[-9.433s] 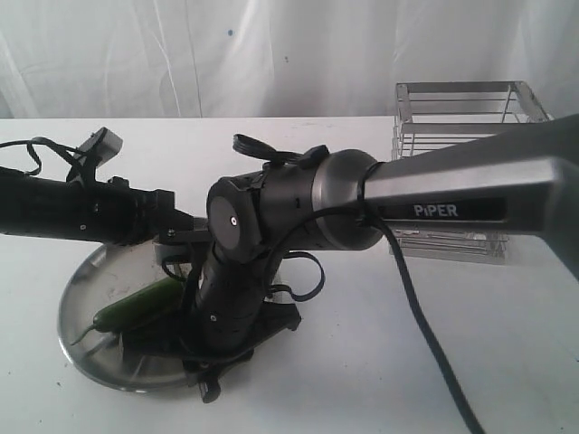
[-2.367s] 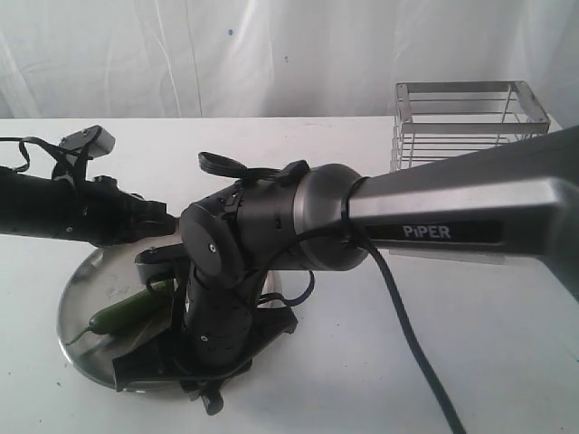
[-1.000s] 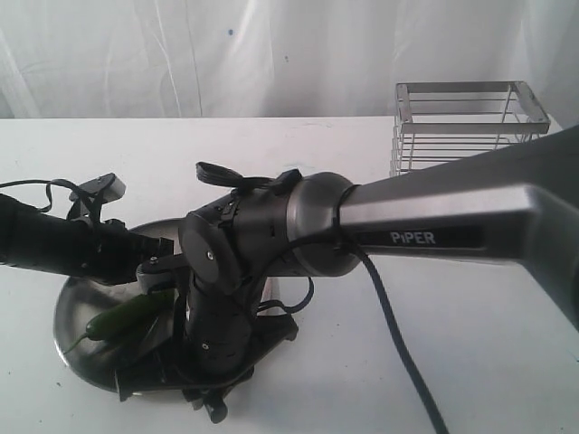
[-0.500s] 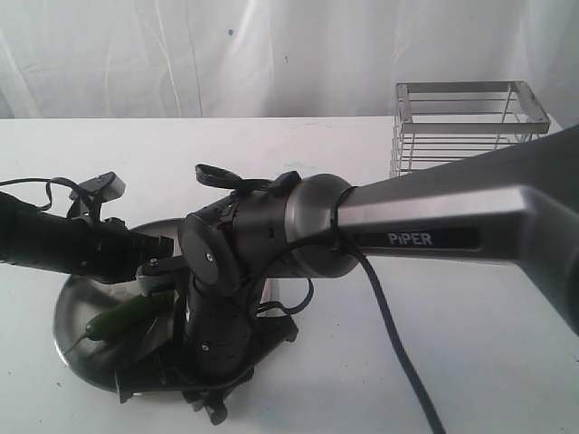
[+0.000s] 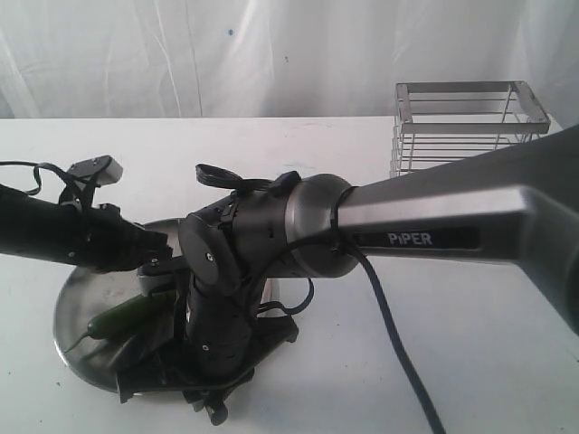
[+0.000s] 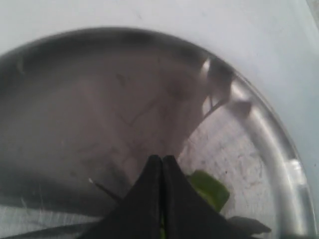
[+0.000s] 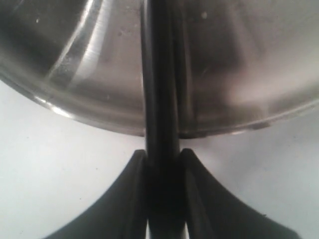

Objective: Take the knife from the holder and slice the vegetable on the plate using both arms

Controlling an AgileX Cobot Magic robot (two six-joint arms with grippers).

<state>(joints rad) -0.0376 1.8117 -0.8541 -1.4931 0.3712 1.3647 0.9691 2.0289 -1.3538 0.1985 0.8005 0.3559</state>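
Observation:
The shiny round plate (image 5: pixel 71 312) lies at the front left with the green vegetable (image 5: pixel 127 314) on it. My left gripper (image 5: pixel 156 256) reaches in from the left, shut, its tips (image 6: pixel 162 158) just over the vegetable (image 6: pixel 210 187). The right arm bends down over the plate's near edge. Its gripper (image 7: pixel 162 152) is shut on the knife's black handle (image 7: pixel 162 124), which runs from the jaws out over the plate (image 7: pixel 89 59). In the exterior view the right wrist hides most of the knife. The wire holder (image 5: pixel 463 127) stands at the back right.
The right arm's thick grey link (image 5: pixel 452 217) marked PiPER spans the view from the right, with a black cable (image 5: pixel 398 344) hanging to the table. A white curtain (image 5: pixel 271 54) closes the back. Bare white table (image 5: pixel 488 362) lies to the right of the plate.
The left arm has lifted slightly and drawn back a little to the left, still shut. The right arm, the knife and the vegetable have stayed where they were.

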